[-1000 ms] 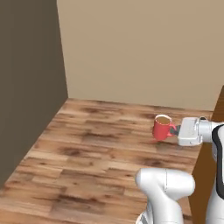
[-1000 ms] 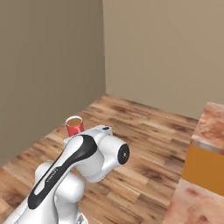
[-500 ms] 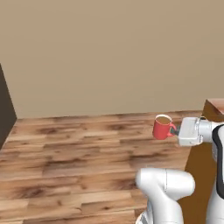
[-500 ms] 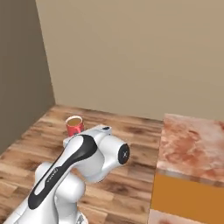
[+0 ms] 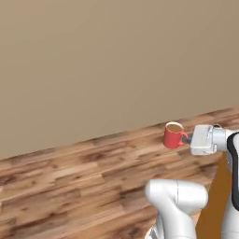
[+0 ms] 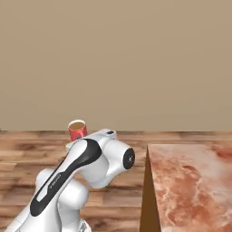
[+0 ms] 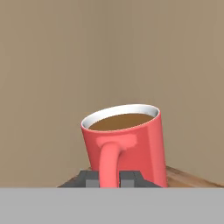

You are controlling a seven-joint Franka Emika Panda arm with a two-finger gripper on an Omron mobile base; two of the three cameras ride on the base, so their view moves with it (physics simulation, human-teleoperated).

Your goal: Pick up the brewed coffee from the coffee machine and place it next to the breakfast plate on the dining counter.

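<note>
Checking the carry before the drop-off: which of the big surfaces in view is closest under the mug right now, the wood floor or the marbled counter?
The wood floor. The red mug, held by its handle in the gripper, hangs over planks; the reddish marbled dining counter lies off to the side.

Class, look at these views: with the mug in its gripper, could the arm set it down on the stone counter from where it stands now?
Probably yes. The counter lies close on the arm's right with bare top; the gripper holds the mug above the floor.

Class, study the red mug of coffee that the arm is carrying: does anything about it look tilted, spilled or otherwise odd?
No spill shows. The red mug is held by its handle in the tool, coffee level below the rim. In the hand view it leans slightly, but that camera rolls with the hand; from the left base view it looks upright.
</note>
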